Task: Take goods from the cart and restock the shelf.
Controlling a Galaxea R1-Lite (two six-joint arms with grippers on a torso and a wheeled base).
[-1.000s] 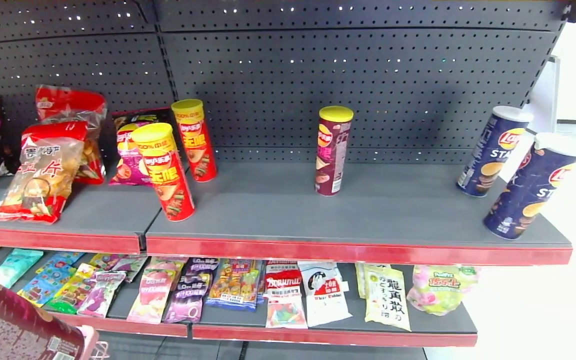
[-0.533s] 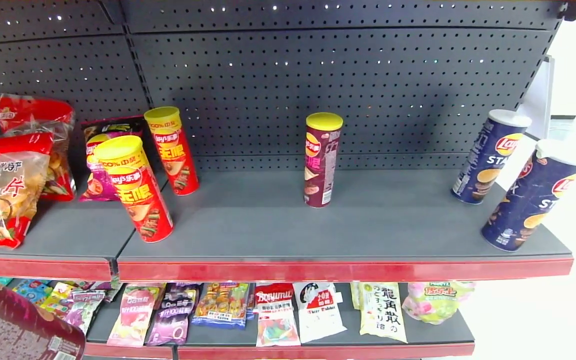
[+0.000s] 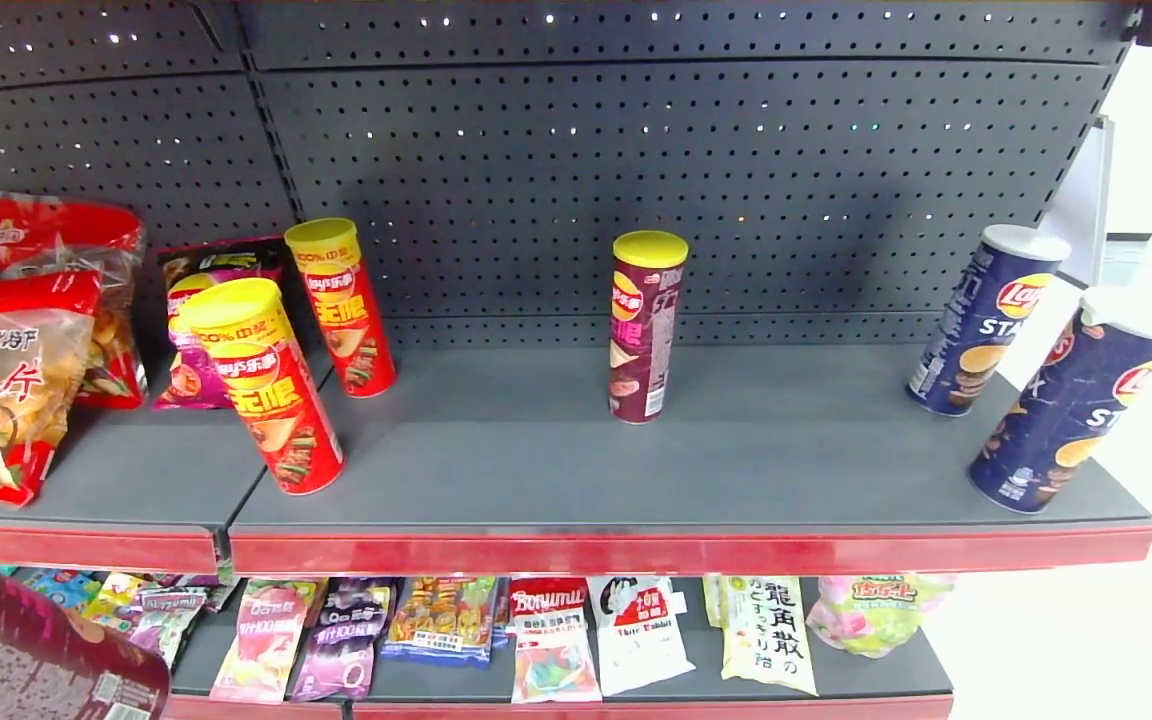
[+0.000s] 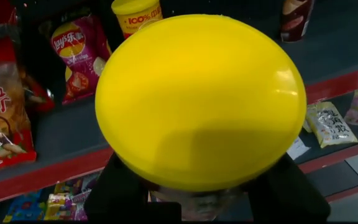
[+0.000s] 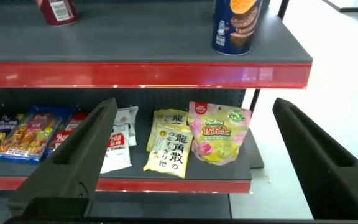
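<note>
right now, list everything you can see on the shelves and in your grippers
upper shelf: 1, grey with red front edge, ahead
red cans: 2, yellow lids, upper shelf left of middle, one behind the other
maroon can: 1, yellow lid, upright at mid-shelf
blue cans: 2, white lids, right end of upper shelf
red snack bags: 2, far left of upper shelf
purple chip bag: 1, behind the red cans
small packets: many, mixed colours, in a row on the lower shelf
held can: 1, maroon, yellow lid, in left gripper
left gripper: shut on held can
right gripper: open, empty, before the lower shelf
</note>
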